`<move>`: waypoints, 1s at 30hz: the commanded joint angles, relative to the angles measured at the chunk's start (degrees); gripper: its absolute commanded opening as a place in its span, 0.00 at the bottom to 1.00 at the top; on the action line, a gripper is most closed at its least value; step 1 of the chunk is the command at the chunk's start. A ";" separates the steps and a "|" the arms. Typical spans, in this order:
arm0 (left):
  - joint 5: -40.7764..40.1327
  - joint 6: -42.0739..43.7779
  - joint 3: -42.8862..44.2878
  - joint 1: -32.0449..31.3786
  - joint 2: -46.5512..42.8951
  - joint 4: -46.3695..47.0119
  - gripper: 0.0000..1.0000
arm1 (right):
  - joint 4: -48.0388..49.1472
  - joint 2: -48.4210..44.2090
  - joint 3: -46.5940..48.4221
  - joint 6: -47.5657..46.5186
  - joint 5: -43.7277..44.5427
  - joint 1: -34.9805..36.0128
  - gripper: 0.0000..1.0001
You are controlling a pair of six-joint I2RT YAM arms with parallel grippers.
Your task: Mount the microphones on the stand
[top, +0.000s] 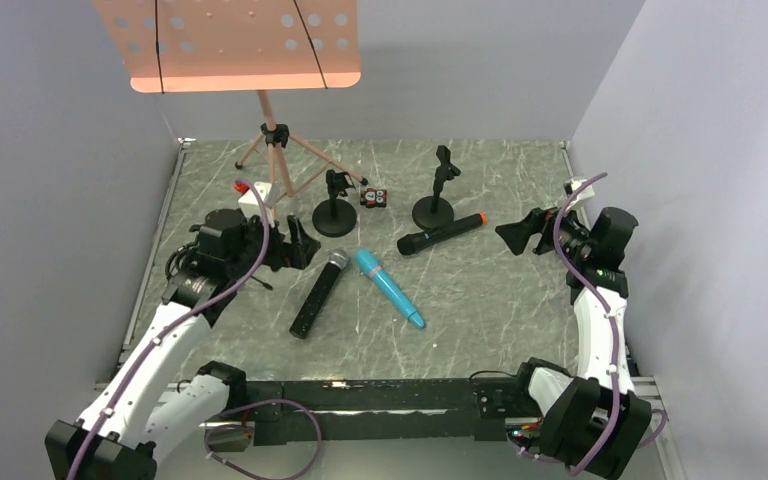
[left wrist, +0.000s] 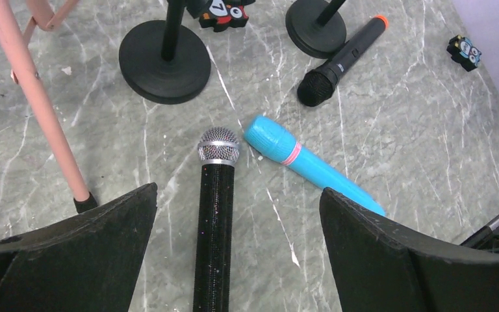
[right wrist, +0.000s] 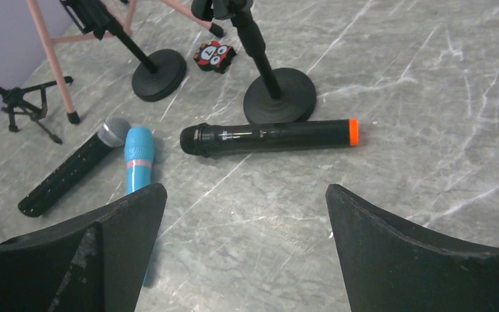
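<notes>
Table [top: 490,290]: grey marble, white veins. Silver-mesh mic [left wrist: 214,227]: black, sparkly body. Blue mic [left wrist: 312,170]: bright blue, pink band. Orange-end mic [right wrist: 269,138]: black. Music stand [top: 230,40]: salmon pink.

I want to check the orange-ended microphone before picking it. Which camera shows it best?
The right wrist view: the orange-ended microphone lies whole and large across the middle. The top external view shows it small; the left wrist view, farther off near the upper edge.

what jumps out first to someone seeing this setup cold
The big salmon-pink music stand at the back left grabs the eye first. Mid-table lies a bright blue microphone, its head close to that of a black microphone with silver mesh head. A black microphone with orange end lies beside an empty round-base mic stand further back.
</notes>
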 commanded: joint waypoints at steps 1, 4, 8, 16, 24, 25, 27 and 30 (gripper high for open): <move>-7.09 -0.33 7.53 -2.44 3.30 -5.88 0.99 | -3.63 1.37 4.43 -5.35 -5.13 -0.24 1.00; -9.32 0.55 10.12 -2.56 6.63 -6.79 0.99 | -3.28 0.53 4.09 -5.47 -5.57 -0.25 1.00; -8.28 0.73 13.49 -3.57 12.38 -4.83 0.99 | -2.16 -0.82 3.39 -5.14 -5.84 -0.24 1.00; -10.76 -2.18 20.02 -5.86 22.13 -2.44 0.99 | -2.57 -0.90 3.65 -5.20 -5.72 -0.20 1.00; -33.48 -19.13 33.41 -13.93 35.23 -9.94 0.88 | -1.78 -1.34 3.17 -4.55 -6.40 -0.24 1.00; -35.61 -20.59 36.52 -14.51 37.47 -12.66 0.85 | -1.68 -1.34 3.13 -4.41 -6.48 -0.22 1.00; -39.00 -22.99 41.32 -15.26 41.17 -16.73 0.79 | -1.53 -1.32 3.07 -4.06 -6.71 -0.17 1.00; -43.05 -24.07 45.97 -16.15 45.36 -18.61 0.68 | -1.31 -1.34 3.04 -3.78 -7.20 -0.02 1.00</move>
